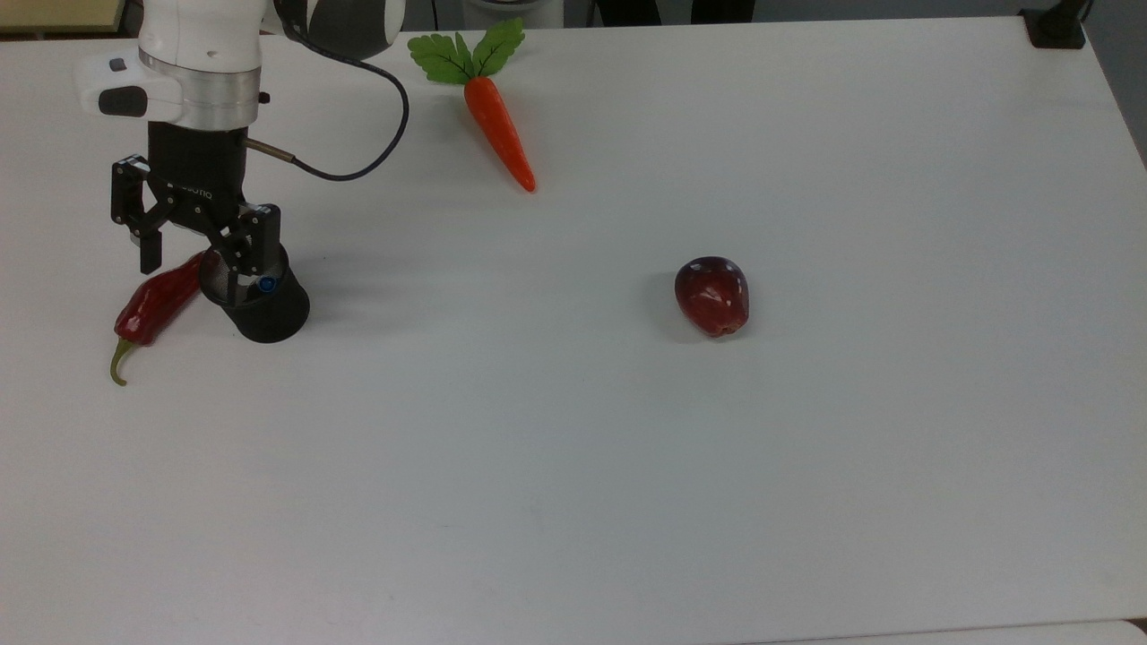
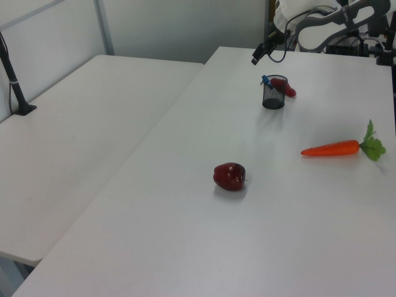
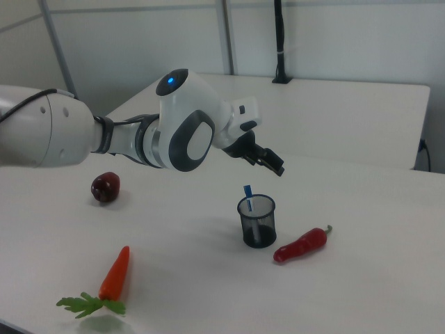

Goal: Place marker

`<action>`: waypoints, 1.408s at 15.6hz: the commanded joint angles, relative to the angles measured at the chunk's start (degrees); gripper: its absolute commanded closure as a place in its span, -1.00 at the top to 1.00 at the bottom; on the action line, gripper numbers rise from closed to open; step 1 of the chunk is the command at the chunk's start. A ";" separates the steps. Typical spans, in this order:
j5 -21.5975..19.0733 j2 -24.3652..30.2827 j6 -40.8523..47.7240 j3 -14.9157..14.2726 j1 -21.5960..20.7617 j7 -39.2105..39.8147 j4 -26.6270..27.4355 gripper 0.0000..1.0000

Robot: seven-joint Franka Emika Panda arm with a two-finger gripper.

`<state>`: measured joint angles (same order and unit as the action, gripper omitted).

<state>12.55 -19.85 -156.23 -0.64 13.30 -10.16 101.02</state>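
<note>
The marker (image 1: 266, 284) stands tilted inside a black mesh cup (image 1: 263, 315), its blue end poking above the rim. The right view has the marker (image 3: 247, 192) leaning against the cup's (image 3: 256, 224) far wall, and the left view shows its blue tip (image 2: 266, 80) over the cup (image 2: 273, 97). My gripper (image 1: 197, 258) hovers just above the cup, open and holding nothing, with its fingers spread wide. It is also seen raised above the cup in the left view (image 2: 255, 57) and the right view (image 3: 272, 163).
A red chili pepper (image 1: 154, 301) lies against the cup on the top view's left. A carrot (image 1: 499, 131) lies at the back of the white table (image 1: 627, 466), and a dark red apple (image 1: 712, 296) sits mid-table. A black cable (image 1: 358, 134) loops off the wrist.
</note>
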 commanded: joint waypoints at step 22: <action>-8.84 17.38 58.92 2.50 -16.64 9.72 -9.18 1.00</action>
<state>8.05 -6.22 -102.03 4.67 -2.65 -3.07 90.86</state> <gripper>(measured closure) 0.000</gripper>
